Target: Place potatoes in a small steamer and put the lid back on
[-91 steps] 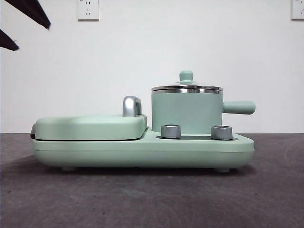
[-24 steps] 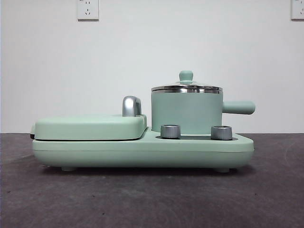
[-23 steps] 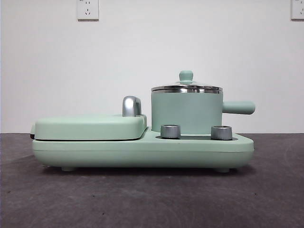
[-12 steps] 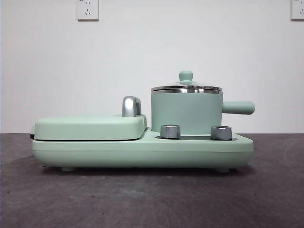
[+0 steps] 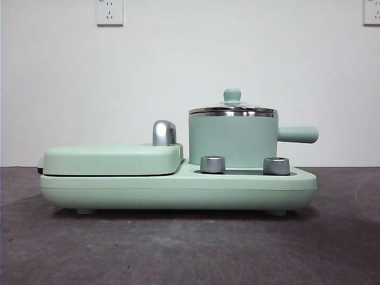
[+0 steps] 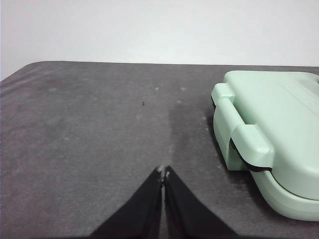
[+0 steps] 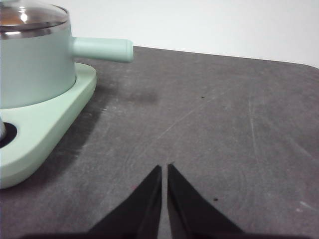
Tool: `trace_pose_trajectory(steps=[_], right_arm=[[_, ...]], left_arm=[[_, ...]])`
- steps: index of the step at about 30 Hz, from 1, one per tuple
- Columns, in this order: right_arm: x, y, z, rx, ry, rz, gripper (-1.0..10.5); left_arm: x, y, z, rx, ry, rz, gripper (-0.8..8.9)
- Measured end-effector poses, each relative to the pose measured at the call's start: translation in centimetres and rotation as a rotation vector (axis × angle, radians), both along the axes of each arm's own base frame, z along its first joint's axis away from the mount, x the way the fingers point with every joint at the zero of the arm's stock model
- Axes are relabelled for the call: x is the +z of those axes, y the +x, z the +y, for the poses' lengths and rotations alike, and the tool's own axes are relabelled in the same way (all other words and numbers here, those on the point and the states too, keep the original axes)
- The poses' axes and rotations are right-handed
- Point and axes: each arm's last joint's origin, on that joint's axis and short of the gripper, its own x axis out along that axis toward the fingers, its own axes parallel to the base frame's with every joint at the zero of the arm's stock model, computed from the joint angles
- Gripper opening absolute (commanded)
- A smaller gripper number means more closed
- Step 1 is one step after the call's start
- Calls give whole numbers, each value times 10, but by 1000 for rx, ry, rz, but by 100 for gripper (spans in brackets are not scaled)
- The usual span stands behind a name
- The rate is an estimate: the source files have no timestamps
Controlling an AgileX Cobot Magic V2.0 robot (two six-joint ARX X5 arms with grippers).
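Potatoes are not to be seen on the table in any view; only an orange-brown tint is glimpsed through the lid (image 7: 30, 14) in the right wrist view, so it is judged, not seen, that one already lies inside the small steamer (image 5: 233, 141). With the steamer taken as landmark and the scene read from left to right: the closed griddle plate (image 5: 113, 159) is set beside the steamer on the shared mint-green base (image 5: 178, 190), and off that plate's far end, well apart from the steamer, the left gripper (image 6: 163, 173) is held low over the dark table (image 6: 89, 124) with its jaws pressed together on nothing. The steamer itself is seated upright on the base behind two grey dials (image 5: 213, 164), the lid resting level on its steel rim, and its side handle (image 5: 298, 134) is pointed away from the griddle. Beyond that handle's tip the right gripper (image 7: 164, 169) is held, jaws all but closed and empty. The handle's long axis is thus directed toward the right gripper's side, so the right arm is judged the nearer one for any further work at the lid, and the task appears finished or nearly so.
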Motion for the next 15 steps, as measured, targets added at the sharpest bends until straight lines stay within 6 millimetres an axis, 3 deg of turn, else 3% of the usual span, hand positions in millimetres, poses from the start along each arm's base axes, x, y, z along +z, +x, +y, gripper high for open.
trace_pose_trajectory(steps=[15], right_arm=[[1,0,0,1,0,-7,16]], left_arm=[[0,0,0,0,0,1,7]])
